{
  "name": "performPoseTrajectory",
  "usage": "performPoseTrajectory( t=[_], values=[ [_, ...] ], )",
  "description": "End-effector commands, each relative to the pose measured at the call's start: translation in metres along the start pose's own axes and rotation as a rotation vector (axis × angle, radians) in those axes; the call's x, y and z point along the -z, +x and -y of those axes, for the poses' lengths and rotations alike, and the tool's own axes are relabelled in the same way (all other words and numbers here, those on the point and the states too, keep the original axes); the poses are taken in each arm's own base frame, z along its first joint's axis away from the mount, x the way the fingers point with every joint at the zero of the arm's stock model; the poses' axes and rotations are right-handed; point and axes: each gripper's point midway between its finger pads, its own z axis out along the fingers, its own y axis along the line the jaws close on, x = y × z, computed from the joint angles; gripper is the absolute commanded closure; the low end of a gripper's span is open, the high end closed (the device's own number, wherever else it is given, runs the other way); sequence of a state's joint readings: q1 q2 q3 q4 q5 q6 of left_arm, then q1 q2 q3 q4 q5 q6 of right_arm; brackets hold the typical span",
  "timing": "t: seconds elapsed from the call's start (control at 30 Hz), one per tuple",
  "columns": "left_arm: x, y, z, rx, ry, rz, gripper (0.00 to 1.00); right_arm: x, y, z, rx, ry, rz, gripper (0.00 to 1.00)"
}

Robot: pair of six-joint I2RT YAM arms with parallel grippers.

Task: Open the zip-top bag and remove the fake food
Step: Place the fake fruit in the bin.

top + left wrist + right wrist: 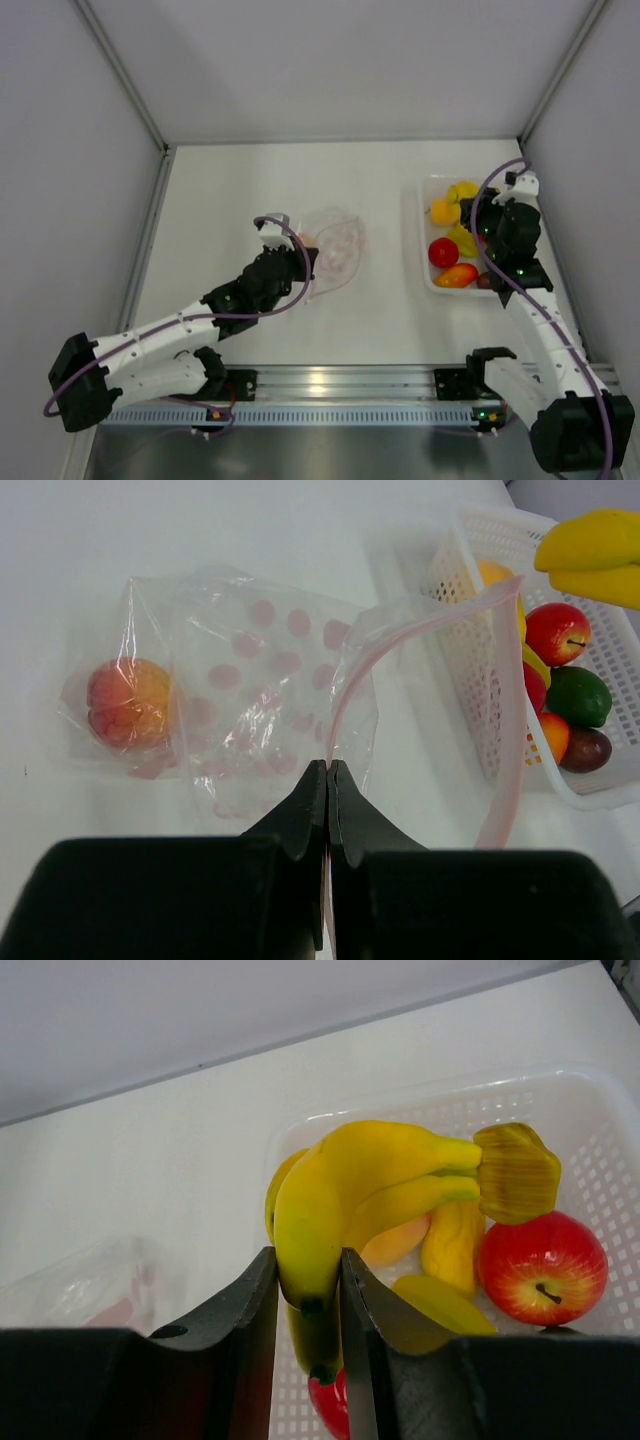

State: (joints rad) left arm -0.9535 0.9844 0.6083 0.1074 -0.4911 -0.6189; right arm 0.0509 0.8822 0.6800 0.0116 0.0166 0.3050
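Left wrist view: the left gripper (pixel 328 770), jaws pressed together, pinches the pink-striped mouth edge of the clear crinkly plastic zip-top bag (pixel 260 670). The bag lies on the white table (pixel 200 530) near its centre. A glossy peach-coloured plastic fruit (pixel 128 700) sits inside the bag, apart from the pinched edge. Right wrist view: the right gripper (pixel 308 1300), set narrow, clamps a yellow plastic banana bunch (pixel 350 1180) above the white perforated plastic basket (pixel 590 1150) at the far right. The basket holds a red plastic apple (pixel 540 1265) and other fruits.
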Motion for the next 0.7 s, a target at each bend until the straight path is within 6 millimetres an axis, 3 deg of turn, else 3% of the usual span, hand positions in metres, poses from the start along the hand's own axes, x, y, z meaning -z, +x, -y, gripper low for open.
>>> performPoseTrajectory(
  t=[0.0,0.1,0.17,0.23,0.27,0.4,0.5,0.57,0.67],
  values=[
    [0.004,-0.013,0.01,0.012,0.045,0.025,1.0,-0.011,-0.047,0.003,0.021,-0.011,0.232,1.0],
    [0.006,-0.015,0.015,0.016,0.064,0.022,1.0,-0.02,-0.035,0.008,0.04,-0.01,0.224,0.94],
    [0.007,-0.017,0.016,0.016,0.071,0.019,1.0,-0.024,-0.025,0.011,0.05,-0.004,0.197,0.77],
    [0.007,-0.018,0.018,0.009,0.075,0.018,1.0,-0.029,-0.008,0.013,0.048,-0.007,0.15,0.71],
    [0.008,-0.019,0.019,0.009,0.079,0.018,1.0,-0.03,-0.002,0.014,0.038,-0.009,0.131,0.61],
    [0.008,-0.019,0.02,0.003,0.081,0.016,1.0,-0.022,0.022,0.023,0.029,0.027,0.066,0.4],
    [0.01,-0.022,0.017,0.003,0.076,0.029,1.0,-0.01,0.011,0.029,0.022,0.073,0.081,0.18],
    [0.011,-0.023,0.017,0.001,0.073,0.029,1.0,-0.002,0.014,0.031,0.018,0.095,0.051,0.01],
    [0.009,-0.021,0.021,-0.011,0.081,0.006,1.0,0.012,-0.005,0.027,-0.008,0.106,0.067,0.01]
  ],
)
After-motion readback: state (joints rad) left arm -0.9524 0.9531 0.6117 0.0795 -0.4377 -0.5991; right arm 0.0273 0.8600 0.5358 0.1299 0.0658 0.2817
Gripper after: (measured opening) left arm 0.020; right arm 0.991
